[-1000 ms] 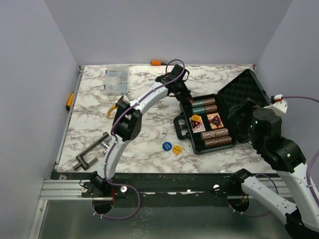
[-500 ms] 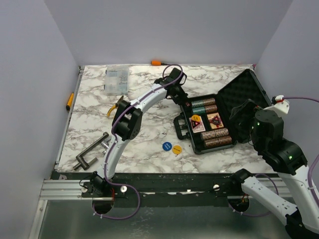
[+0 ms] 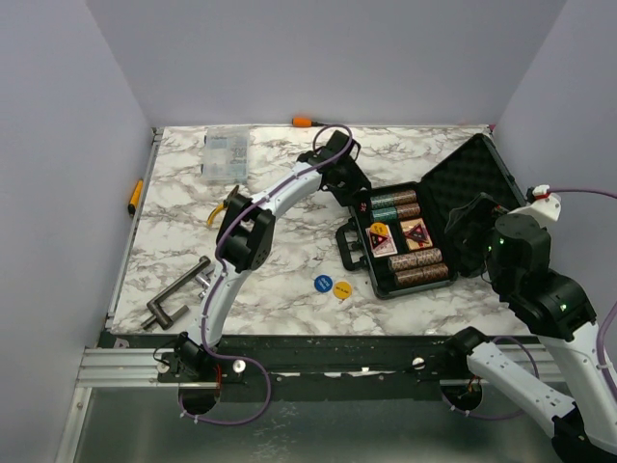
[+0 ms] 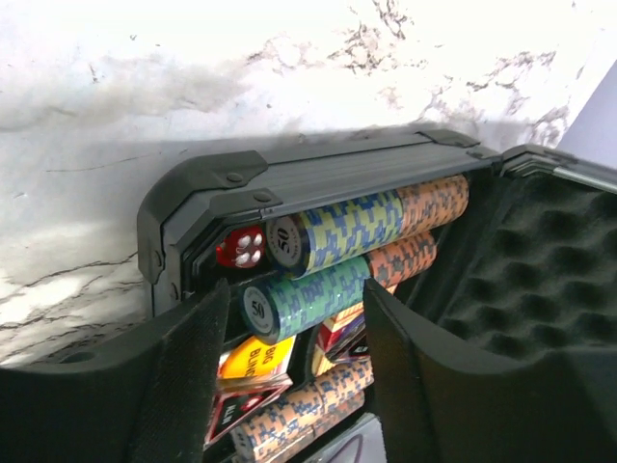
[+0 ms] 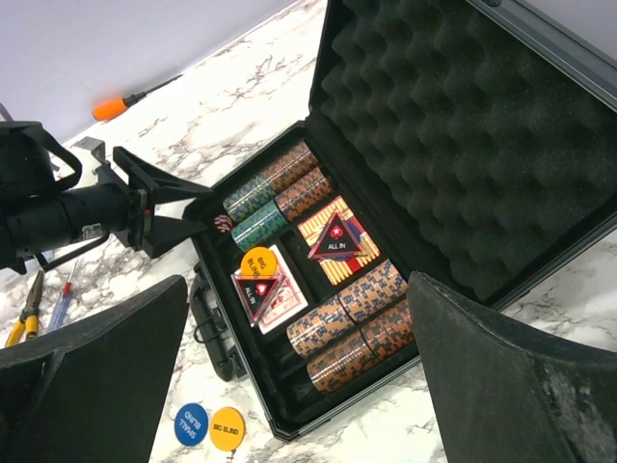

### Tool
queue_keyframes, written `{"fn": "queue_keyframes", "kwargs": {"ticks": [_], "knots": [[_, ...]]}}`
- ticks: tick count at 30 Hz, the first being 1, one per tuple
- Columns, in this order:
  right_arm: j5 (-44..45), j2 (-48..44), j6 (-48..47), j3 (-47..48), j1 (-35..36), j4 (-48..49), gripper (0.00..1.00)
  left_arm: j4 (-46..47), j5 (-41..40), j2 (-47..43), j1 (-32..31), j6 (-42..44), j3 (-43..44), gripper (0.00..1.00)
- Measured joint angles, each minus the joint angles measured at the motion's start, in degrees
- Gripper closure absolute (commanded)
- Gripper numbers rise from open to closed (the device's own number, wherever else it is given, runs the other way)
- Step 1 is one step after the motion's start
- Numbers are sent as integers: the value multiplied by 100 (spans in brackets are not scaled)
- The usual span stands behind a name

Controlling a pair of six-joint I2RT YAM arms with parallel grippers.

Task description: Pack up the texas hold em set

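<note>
The black case (image 3: 384,282) lies open at the table's right, its foam lid (image 3: 477,178) raised. Inside are teal and brown chip stacks (image 5: 258,206), more brown stacks (image 5: 352,311), two card decks (image 5: 335,241), a yellow disc (image 5: 258,261) and a red die (image 4: 241,248). A blue disc (image 3: 323,284) and another yellow disc (image 3: 341,288) lie on the table left of the case. My left gripper (image 3: 359,199) is open and empty at the case's far left corner, just above the die and chips (image 4: 333,229). My right gripper (image 5: 297,289) is open and empty, well above the case.
A clear parts box (image 3: 225,154) and an orange screwdriver (image 3: 305,122) lie at the back. Yellow-handled pliers (image 3: 224,207) lie by the left arm. A metal clamp (image 3: 178,294) lies front left. A yellow-handled tool (image 3: 135,196) lies at the left edge.
My left gripper has shifted slightly down over the case's far left corner. The right arm has barely moved.
</note>
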Motion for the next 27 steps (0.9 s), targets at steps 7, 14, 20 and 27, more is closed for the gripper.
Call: {"fn": "queue_keyframes", "kwargs": {"ticks": [7,14,20,27], "knots": [[2,-2,-63,0,0,13,0,225,63,-11,33,-177,-52,29],[42,-2,-107,2,0,37,0,267,-57,-734,48,-98,-815,28],[57,11,-127,46,0,35,0,142,-566,-2319,57,520,-2100,27],[90,66,-76,133,0,22,0,-118,-1604,-4312,-129,1856,-3305,17]]}}
